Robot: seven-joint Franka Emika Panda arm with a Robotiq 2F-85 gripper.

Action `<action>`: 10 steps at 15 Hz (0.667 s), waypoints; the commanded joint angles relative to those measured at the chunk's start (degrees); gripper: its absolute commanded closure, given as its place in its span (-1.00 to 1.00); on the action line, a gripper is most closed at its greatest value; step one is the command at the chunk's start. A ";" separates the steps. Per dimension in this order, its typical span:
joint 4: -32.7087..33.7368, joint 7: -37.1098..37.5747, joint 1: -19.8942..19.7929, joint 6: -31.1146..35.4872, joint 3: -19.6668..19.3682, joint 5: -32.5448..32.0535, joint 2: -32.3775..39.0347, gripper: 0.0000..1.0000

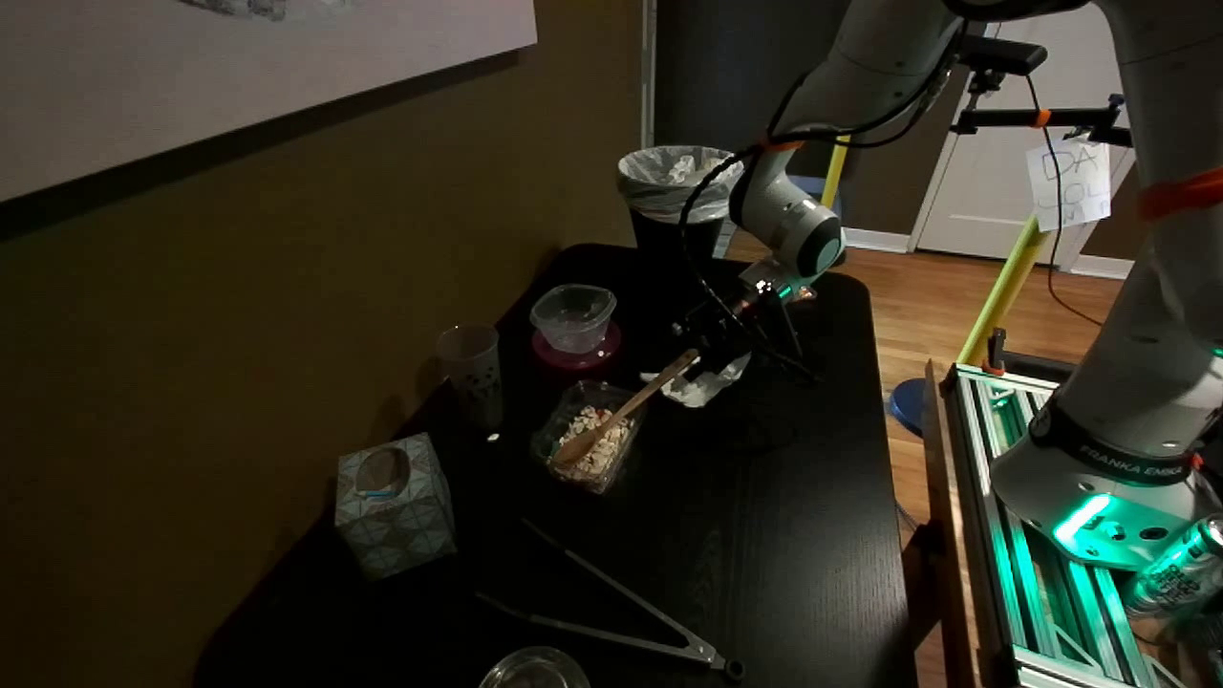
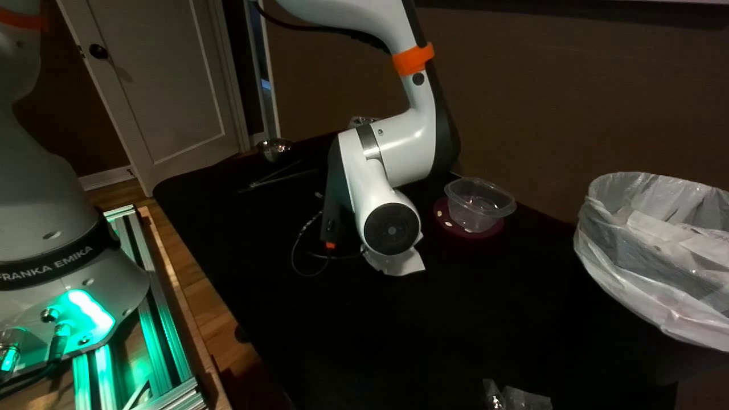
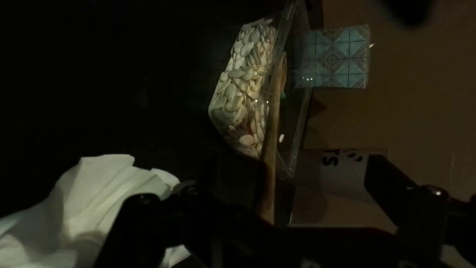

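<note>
Your gripper [image 3: 308, 167] is spread wide across the lower half of the wrist view, with nothing in its grip as far as I can see. Closest thing to it is the wooden spoon [image 3: 272, 141]: its handle runs down the middle of that frame, right next to one of the jaws, though I can't tell if they touch. You've also got a crumpled white tissue [image 3: 85, 201] filling the lower left. Top centre is the clear container [image 3: 299, 130], pale seed-like bits [image 3: 245, 74] inside and the spoon's head resting in there too. Over in an exterior view, a clear bowl [image 1: 575, 327] sits on a dark red disc [image 1: 578, 365] just left of centre. Back on your wrist cam, the printed cup [image 3: 342, 167] is lower right of centre, and the patterned tissue box [image 3: 342, 57] sits furthest back, upper right.
</note>
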 commanded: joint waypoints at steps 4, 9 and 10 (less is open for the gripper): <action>2.09 1.14 0.21 -3.40 -0.49 -3.70 0.52 -1.00; 3.37 0.86 0.34 -2.54 -0.29 -4.73 0.76 -1.00; 3.37 0.99 0.33 -2.50 -0.28 -5.01 0.71 -1.00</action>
